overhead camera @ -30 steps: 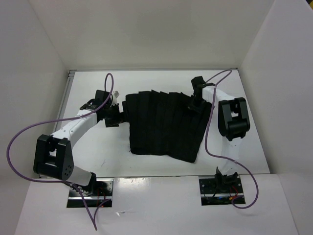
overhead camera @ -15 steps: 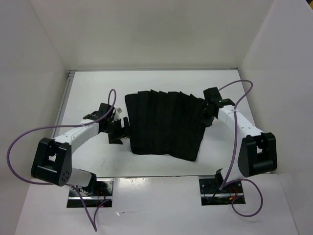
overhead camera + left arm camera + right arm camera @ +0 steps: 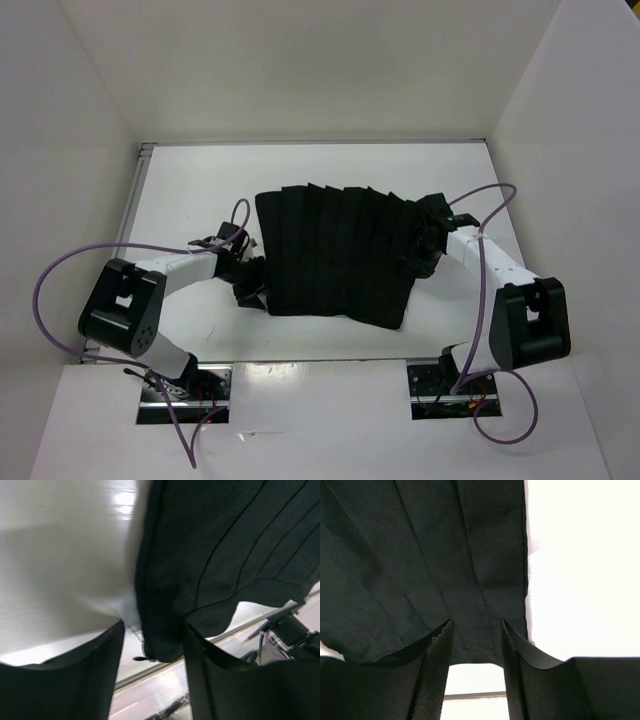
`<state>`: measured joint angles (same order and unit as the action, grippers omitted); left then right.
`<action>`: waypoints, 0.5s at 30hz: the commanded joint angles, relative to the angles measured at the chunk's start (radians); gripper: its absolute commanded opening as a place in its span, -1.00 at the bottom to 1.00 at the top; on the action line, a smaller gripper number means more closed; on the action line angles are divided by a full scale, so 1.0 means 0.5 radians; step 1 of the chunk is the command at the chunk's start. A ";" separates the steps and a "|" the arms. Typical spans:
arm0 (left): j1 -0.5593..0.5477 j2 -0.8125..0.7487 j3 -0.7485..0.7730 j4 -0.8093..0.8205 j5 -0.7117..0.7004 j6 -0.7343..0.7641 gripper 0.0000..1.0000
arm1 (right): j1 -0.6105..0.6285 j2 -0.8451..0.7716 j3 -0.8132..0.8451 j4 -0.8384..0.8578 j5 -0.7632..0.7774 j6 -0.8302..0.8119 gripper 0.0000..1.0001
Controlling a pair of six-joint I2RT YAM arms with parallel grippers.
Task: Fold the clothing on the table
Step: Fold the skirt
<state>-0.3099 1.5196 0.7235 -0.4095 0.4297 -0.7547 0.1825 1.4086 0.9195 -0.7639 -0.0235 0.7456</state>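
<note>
The skirt (image 3: 335,255) lies spread flat on the surface (image 3: 190,180), about midway between its left and right edges. The left end effector (image 3: 250,282) is at the skirt's near left corner, with that corner between its fingers (image 3: 100,670). The right end effector (image 3: 420,252) is over the skirt's right edge, both fingertips above cloth just inside that edge.

1 skirt (image 3: 335,255), 2 grippers (image 3: 250,285) (image 3: 418,258) (1 table (image 3: 200,180))

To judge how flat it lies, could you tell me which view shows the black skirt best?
The top external view: the whole skirt lies spread on the table, almost every edge visible. The left wrist view shows only one corner; the right wrist view only pleats beside two edges.
</note>
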 commanded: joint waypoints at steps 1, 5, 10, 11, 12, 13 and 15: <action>-0.052 0.078 -0.014 0.089 0.049 -0.083 0.12 | -0.009 -0.108 -0.038 -0.061 -0.011 0.092 -0.04; -0.070 0.118 -0.033 0.156 0.049 -0.083 -0.21 | -0.009 -0.169 -0.108 -0.107 -0.057 0.135 -0.01; -0.070 0.188 0.065 0.123 -0.028 -0.065 -1.00 | 0.009 -0.206 -0.182 -0.166 -0.076 0.245 0.01; -0.070 0.188 0.120 0.123 -0.028 -0.043 -1.00 | 0.027 -0.206 -0.207 -0.166 -0.076 0.245 0.06; -0.049 0.207 0.145 0.098 -0.052 -0.043 -1.00 | 0.028 -0.206 -0.207 -0.184 -0.076 0.273 0.09; -0.028 0.207 0.170 0.098 -0.053 -0.025 -1.00 | 0.058 -0.206 -0.228 -0.184 -0.094 0.303 0.11; -0.027 0.231 0.225 0.080 -0.004 0.000 -1.00 | 0.101 -0.206 -0.277 -0.224 -0.112 0.340 0.15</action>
<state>-0.3355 1.6184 0.7795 -0.3660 0.4393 -0.7845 0.1993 1.3415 0.8093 -0.8204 -0.0654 0.8627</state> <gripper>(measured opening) 0.026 0.566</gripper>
